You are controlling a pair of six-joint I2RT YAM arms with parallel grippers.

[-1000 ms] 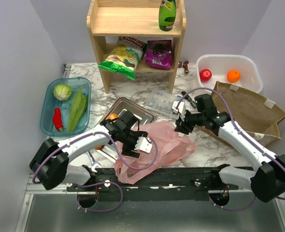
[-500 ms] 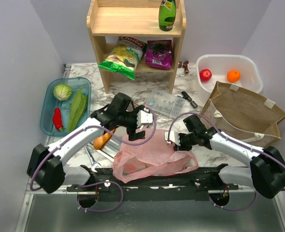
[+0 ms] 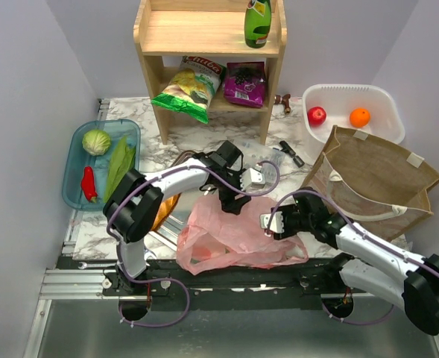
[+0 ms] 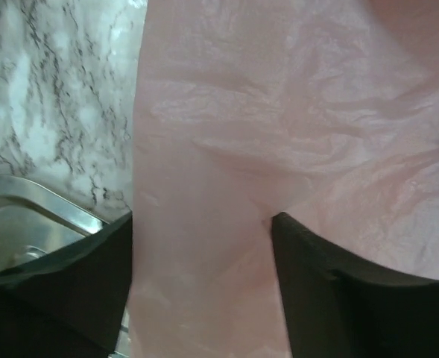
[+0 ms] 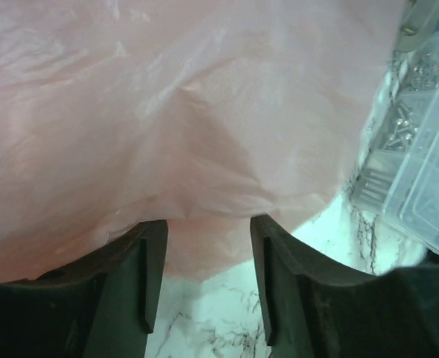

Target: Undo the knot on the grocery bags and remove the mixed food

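On a marble tabletop point(image 3: 197, 138) between pale walls, start at the near edge: the grocery bags point(image 3: 234, 240), slack and crumpled, flat on the marble between both arms, no knot to be made out. Just behind, to the right, the right gripper point(image 3: 271, 224), fingers point(image 5: 130, 283) parted with the film's loose edge in the gap, nothing pinched. A little farther, the left gripper point(image 3: 235, 200) over the bag's far edge, fingers point(image 4: 77, 276) spread wide astride a smooth stretch of pink, likewise unclamped, the steel tray point(image 4: 40, 216) just beside. Probably a matter of taking hold to open or shake out the bag: close each pair on a gathered fold rather than one taut sheet, pull apart slowly, expect slipping and tearing from such thin film, and steer clear of the screw box point(image 5: 413, 156). Farthest off, the mixed food point(image 3: 96, 142) well apart from the bag, in blue tray point(image 3: 70, 200), white basket point(image 3: 349, 88) and shelf point(image 3: 204, 33); judged by that, little left inside.
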